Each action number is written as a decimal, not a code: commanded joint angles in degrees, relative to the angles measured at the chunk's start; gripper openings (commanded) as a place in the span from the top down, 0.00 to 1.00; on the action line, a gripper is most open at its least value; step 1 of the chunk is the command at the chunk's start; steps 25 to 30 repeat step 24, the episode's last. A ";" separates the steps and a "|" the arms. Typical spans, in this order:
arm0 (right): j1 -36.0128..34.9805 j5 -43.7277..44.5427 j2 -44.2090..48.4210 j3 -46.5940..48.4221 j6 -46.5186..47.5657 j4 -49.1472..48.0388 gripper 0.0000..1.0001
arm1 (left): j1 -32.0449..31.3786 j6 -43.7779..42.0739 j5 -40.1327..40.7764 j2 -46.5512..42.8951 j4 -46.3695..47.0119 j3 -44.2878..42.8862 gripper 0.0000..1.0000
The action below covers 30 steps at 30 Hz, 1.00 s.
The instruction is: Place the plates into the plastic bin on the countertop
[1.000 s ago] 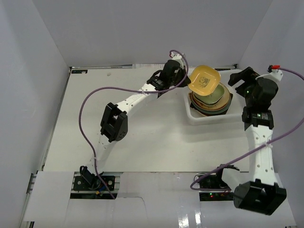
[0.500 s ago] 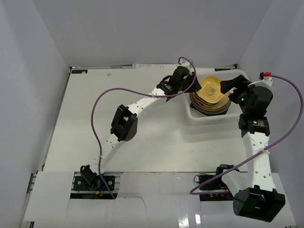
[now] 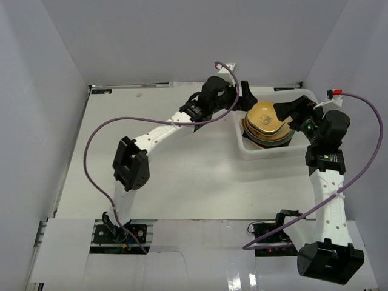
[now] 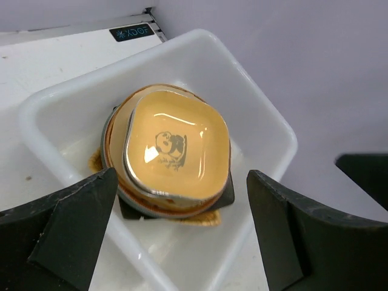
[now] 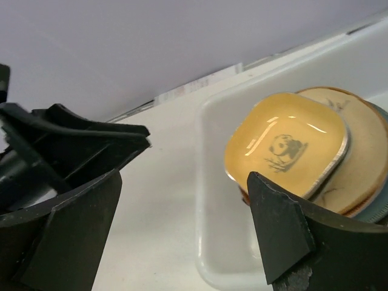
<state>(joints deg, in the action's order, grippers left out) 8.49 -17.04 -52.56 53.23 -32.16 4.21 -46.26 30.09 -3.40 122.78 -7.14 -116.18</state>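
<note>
The plates (image 3: 267,121) sit stacked inside the plastic bin (image 3: 267,153) at the back right of the countertop (image 3: 182,163). On top lies a yellow panda-printed plate (image 4: 176,145), flat and free of both grippers; it also shows in the right wrist view (image 5: 285,145). Under it is a tan bird-painted plate (image 5: 364,157). My left gripper (image 3: 244,96) hangs open just above the bin's left rim (image 4: 267,115), nothing between its fingers (image 4: 66,230). My right gripper (image 3: 290,109) is open over the bin's right side, empty.
White walls close off the back and both sides. The bin stands near the right wall. A purple cable (image 3: 97,139) loops off the left arm over the countertop. The left gripper's dark fingers (image 5: 73,139) show at the left of the right wrist view.
The left gripper lowered the panda plate onto the stack, opened and let it go, then rose. The right gripper moved in over the bin's right side.
</note>
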 commanded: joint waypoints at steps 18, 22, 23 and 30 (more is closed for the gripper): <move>-6.38 -25.25 9.74 -4.28 -8.01 -27.68 0.10 | -0.85 -8.90 19.48 -84.88 -16.58 60.02 0.02; -6.38 -20.06 11.95 -2.44 -5.37 -24.60 0.10 | -0.85 -8.82 21.85 -89.38 -18.00 59.93 0.02; -6.38 -18.57 12.30 -2.26 -5.37 -24.25 0.10 | -0.85 -8.73 22.03 -89.90 -17.91 59.67 0.02; -6.38 -17.86 12.82 -1.82 -5.37 -24.25 0.10 | -0.85 -8.73 22.12 -90.00 -17.13 59.41 0.02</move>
